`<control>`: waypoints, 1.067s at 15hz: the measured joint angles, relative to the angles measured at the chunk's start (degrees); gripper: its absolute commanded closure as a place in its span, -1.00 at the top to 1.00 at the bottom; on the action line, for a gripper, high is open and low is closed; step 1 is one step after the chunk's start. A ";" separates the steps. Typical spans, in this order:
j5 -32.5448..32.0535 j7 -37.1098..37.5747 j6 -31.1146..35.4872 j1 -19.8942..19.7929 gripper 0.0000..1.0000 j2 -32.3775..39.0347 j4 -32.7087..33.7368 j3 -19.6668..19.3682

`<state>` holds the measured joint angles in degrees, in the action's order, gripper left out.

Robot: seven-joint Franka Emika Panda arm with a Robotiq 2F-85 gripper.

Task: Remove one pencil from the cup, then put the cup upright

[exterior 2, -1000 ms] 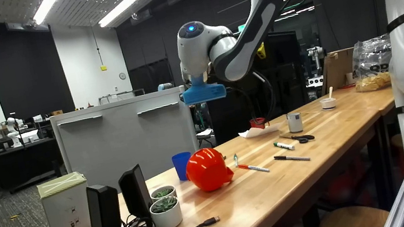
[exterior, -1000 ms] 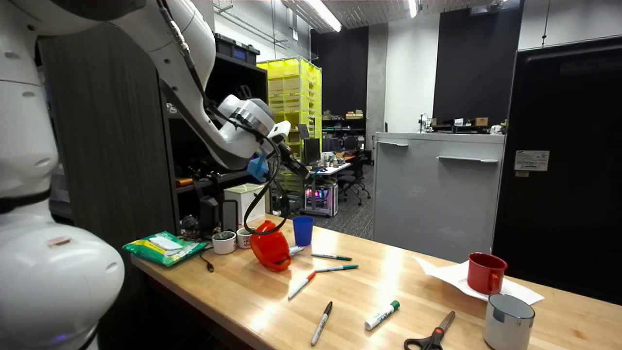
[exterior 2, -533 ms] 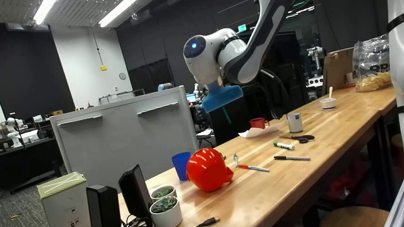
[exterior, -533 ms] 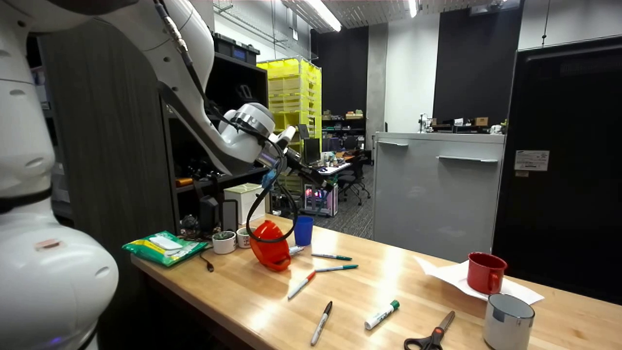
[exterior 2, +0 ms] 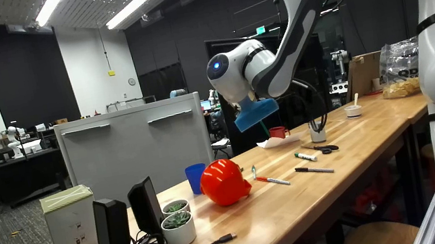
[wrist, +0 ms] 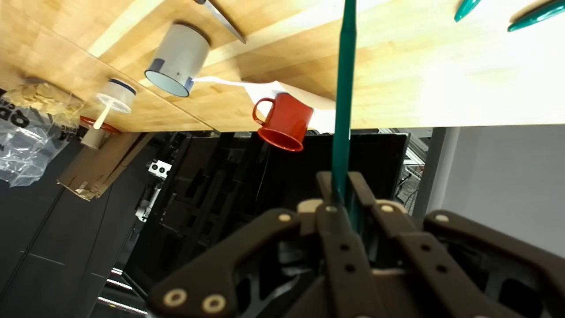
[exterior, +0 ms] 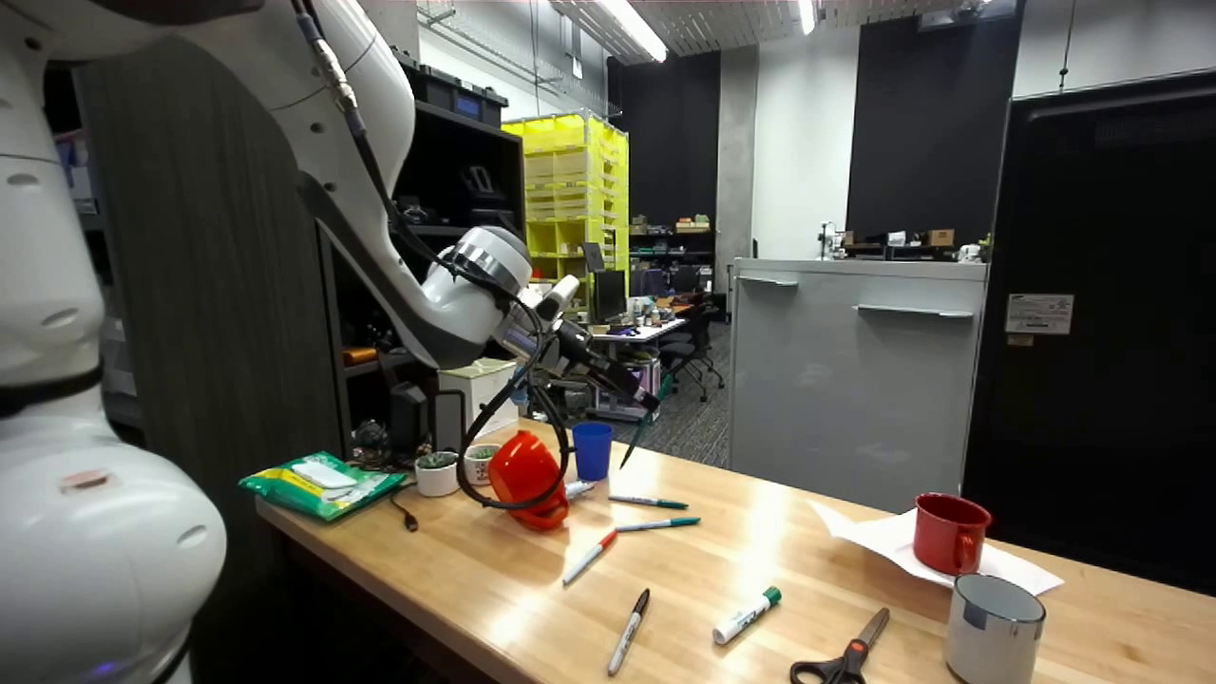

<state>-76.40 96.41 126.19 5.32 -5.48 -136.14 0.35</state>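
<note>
The red-orange cup [exterior: 514, 467] lies tipped on its side on the table, beside the blue cup. It also shows in an exterior view [exterior 2: 223, 182]. A thin loop of the arm's cable crosses in front of it in an exterior view. My gripper [wrist: 342, 182] is shut on a slim green pencil [wrist: 345, 88], which points away from the fingers. In an exterior view the gripper [exterior: 652, 403] is in the air above the table's far edge, with the pencil [exterior: 638, 441] hanging down. The pencil's lower part [exterior 2: 264, 128] shows below the blue wrist part. The red-orange cup is out of the wrist view.
The blue cup [exterior: 593, 451] stands behind the red-orange cup. Several pens and markers, such as a red-capped one [exterior: 589, 558], lie in front. Scissors [exterior: 845, 660], a grey-white mug [exterior: 995, 632] and a dark red mug [exterior: 950, 532] stand farther along. Potted plants [exterior 2: 179, 231] and speakers [exterior 2: 112, 234] are opposite.
The arm has moved down and tilted, with the gripper going right and lower in both exterior views. The green pencil has come into clear view below the gripper. The cup has not moved.
</note>
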 measured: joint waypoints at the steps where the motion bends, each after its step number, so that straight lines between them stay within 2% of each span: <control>1: 0.02 0.03 0.00 0.00 -0.95 0.01 -0.64 0.01; 10: -3.74 4.35 9.41 -5.87 -0.95 2.68 -10.39 -3.10; 16: 1.56 2.89 19.77 -6.36 -0.95 7.74 -10.39 -3.02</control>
<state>-74.85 99.30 145.96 -1.04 2.25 -146.53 -2.67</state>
